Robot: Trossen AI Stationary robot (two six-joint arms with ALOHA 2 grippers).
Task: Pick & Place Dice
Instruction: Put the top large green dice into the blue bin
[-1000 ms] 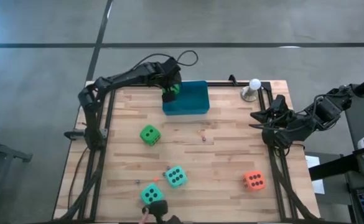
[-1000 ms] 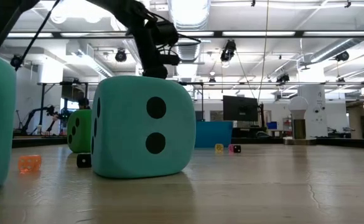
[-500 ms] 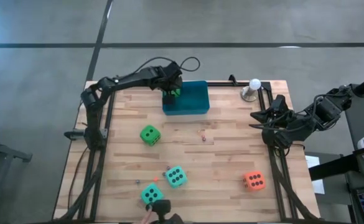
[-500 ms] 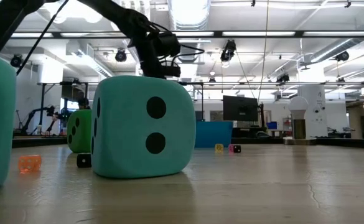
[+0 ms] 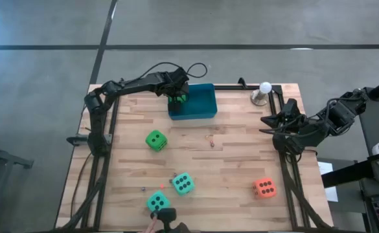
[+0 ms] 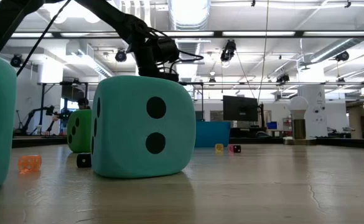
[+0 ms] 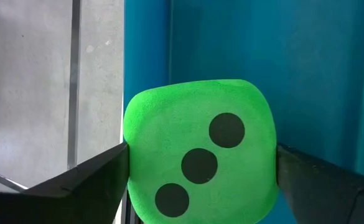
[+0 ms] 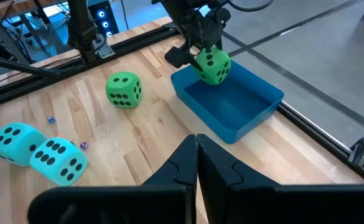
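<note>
My left gripper point(image 5: 178, 98) is shut on a bright green die point(image 7: 200, 162), which hangs over the far left corner of the blue tray point(image 5: 202, 111). The right wrist view shows that die point(image 8: 211, 65) above the tray's floor point(image 8: 234, 102). A second green die point(image 5: 155, 140), two teal dice point(image 5: 183, 184) point(image 5: 157, 202) and an orange-red die point(image 5: 264, 188) rest on the wooden table. My right gripper point(image 5: 270, 123) waits shut, raised above the table's right edge. My left gripper pinches the green die by two opposite sides point(image 7: 128, 168) between its two fingers point(image 7: 94, 180); the three-pip face is turned toward the wrist. The fingers slant steeply down, coming from the table's left. The die hangs lifted clear, above the tray's floor.
A white ball on a metal stand point(image 5: 264, 90) sits at the far right corner. Several tiny coloured dice point(image 5: 210, 140) lie mid-table and near the teal dice point(image 6: 29, 163). Black frame rails run along the table's left and right sides.
My left gripper has sunk toward the blue tray, still holding the green die, which stays clear of the tray's floor.
</note>
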